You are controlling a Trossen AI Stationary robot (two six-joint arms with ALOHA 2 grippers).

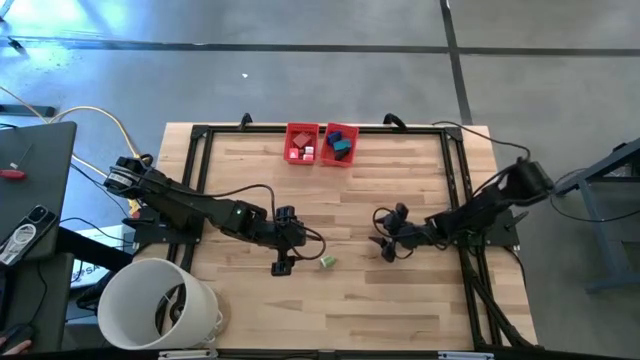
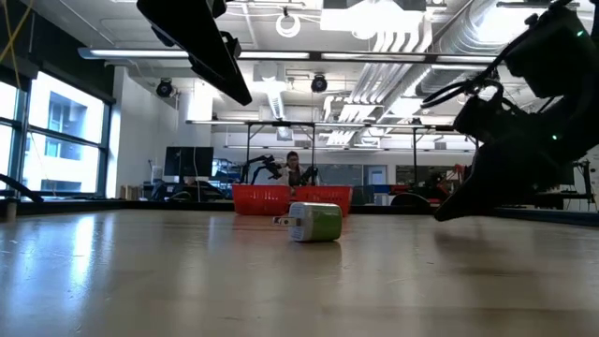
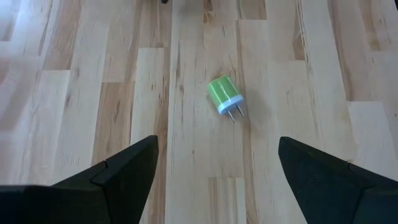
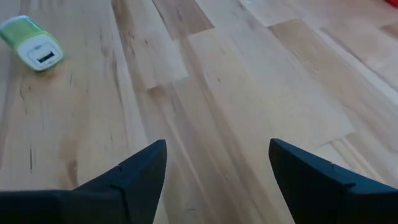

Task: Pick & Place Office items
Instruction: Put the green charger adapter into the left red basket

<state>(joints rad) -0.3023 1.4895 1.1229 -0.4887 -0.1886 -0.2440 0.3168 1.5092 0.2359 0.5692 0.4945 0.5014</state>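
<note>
Seen from above, a white bucket [image 1: 160, 305] stands at the lower left corner of a pale wooden table [image 1: 400, 300]. Just behind it, the left arm reaches in from the left edge toward the middle of the frame, and its left gripper [image 1: 281, 266] hovers with its two fingers spread wide, holding nothing. Immediately right of that gripper, near the centre of the frame, a small green and white plug-in charger [image 1: 327, 262] lies on its side on the bare wood, touching neither gripper; in the left wrist view the charger [image 3: 225, 96] shows two metal prongs and sits ahead of the open fingers.

At the top centre of the frame, against the table's far edge, two red bins [image 1: 320, 144] sit side by side with small red, white, teal and blue pieces [image 1: 341, 146] inside.

Right of centre, the right gripper [image 1: 388, 250] hangs above the wood, fingers apart and empty, its arm coming in from the right edge.
</note>
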